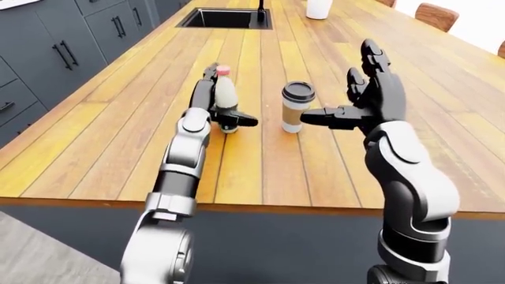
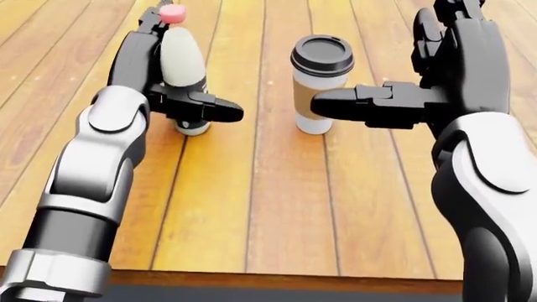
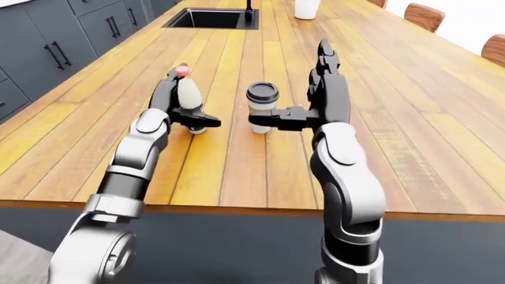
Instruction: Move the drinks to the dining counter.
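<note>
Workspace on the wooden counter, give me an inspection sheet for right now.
Surface: wooden plank counter.
Job's things: bottle with pink cap and coffee cup with black lid, both upright, apart.
Clutter: white container near the top.
Grippers: left hand open beside the bottle; right hand open, thumb by the cup.
Cables: nothing seen.
Surroundings: sink, dark cabinets, chairs.
</note>
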Robot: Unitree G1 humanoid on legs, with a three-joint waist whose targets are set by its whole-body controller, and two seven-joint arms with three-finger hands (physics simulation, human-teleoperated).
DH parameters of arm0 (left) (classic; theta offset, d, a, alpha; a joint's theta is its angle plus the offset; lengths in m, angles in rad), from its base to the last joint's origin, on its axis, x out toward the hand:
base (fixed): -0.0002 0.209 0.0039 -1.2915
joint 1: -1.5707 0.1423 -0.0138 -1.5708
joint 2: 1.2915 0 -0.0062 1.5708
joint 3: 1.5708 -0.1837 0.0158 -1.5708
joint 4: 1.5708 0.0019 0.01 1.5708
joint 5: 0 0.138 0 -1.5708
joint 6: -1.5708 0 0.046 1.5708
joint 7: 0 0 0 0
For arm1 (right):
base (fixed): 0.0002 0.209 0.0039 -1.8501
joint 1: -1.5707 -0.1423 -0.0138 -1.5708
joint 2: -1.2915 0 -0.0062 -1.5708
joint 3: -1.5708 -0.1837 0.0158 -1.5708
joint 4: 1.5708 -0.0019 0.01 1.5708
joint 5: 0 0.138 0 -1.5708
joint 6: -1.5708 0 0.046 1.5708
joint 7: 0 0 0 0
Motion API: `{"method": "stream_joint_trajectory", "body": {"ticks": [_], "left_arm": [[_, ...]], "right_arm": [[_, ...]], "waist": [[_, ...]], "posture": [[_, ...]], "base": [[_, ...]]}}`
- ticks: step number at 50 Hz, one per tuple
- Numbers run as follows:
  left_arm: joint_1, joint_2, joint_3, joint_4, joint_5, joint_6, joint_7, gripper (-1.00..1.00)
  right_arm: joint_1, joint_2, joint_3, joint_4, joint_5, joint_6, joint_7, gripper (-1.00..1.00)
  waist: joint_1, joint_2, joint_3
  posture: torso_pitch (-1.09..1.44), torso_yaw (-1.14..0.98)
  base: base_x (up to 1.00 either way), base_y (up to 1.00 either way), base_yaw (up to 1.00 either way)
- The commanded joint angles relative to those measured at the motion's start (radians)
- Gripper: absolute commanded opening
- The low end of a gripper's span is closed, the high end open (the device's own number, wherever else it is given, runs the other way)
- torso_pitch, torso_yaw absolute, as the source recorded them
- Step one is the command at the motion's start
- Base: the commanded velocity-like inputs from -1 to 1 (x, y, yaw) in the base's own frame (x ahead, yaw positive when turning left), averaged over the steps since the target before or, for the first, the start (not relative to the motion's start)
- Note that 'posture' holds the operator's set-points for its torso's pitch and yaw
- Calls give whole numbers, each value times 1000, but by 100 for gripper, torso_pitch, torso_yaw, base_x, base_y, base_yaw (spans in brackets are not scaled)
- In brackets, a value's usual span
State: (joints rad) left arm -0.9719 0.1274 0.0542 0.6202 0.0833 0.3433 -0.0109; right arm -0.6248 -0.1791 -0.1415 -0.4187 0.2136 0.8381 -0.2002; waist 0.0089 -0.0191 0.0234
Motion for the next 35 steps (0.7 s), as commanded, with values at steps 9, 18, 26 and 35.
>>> {"method": "stream_joint_trajectory", "body": {"ticks": [9,18,26,35], "left_arm": [[17,28,15,-195,-5,66,-17,100],[69,36,18,-359,-12,155,-34,100],[178,44,24,-663,-1,307,-66,100],[235,47,33,-862,-9,424,-71,100]], "right_arm": [[-41,-15,-11,-25,0,4,-8,100],[-37,-24,-20,-53,7,26,-6,100],[-38,-36,-24,-81,11,60,-14,100],[-32,-34,-33,-169,12,138,-16,100]], "waist": [[-1,1,-27],[0,3,-24],[-4,15,-51],[-4,10,-42]], "posture": [[0,0],[0,0],[0,0],[0,0]], "base": [[0,0,0],[0,0,0],[-13,0,0],[-87,0,0]]}}
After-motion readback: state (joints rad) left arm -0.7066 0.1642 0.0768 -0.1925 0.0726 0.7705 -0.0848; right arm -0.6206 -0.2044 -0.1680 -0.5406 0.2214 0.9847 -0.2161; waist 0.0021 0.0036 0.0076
